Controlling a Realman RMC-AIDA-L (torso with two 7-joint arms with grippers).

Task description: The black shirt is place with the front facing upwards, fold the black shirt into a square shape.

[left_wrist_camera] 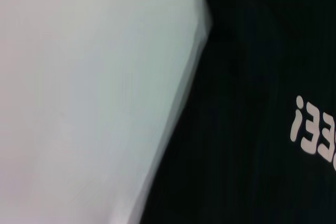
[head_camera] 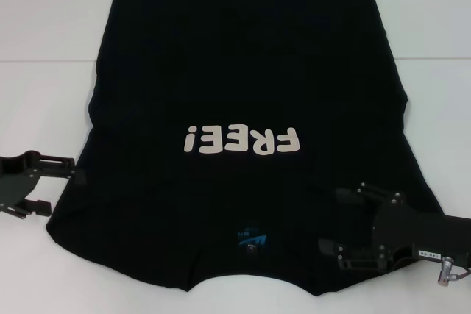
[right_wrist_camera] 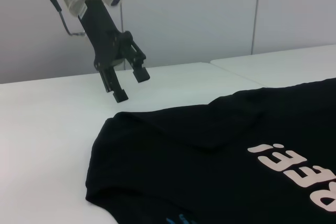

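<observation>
The black shirt (head_camera: 243,86) lies flat on the white table (head_camera: 44,93), front up. Its white "FREE!" lettering (head_camera: 243,140) reads upside down to me, and the blue neck label (head_camera: 252,240) is near my edge. My left gripper (head_camera: 60,189) hovers open just off the shirt's near left sleeve corner. The right wrist view shows the left gripper (right_wrist_camera: 131,86) raised above the table, beside the shirt (right_wrist_camera: 210,150). My right gripper (head_camera: 335,220) is open over the near right shoulder area. The left wrist view shows only the shirt's edge (left_wrist_camera: 252,129) and part of the lettering.
A seam (head_camera: 51,60) crosses the table toward the far side. Bare white tabletop lies on both sides of the shirt. A grey wall (right_wrist_camera: 210,14) stands behind the table in the right wrist view.
</observation>
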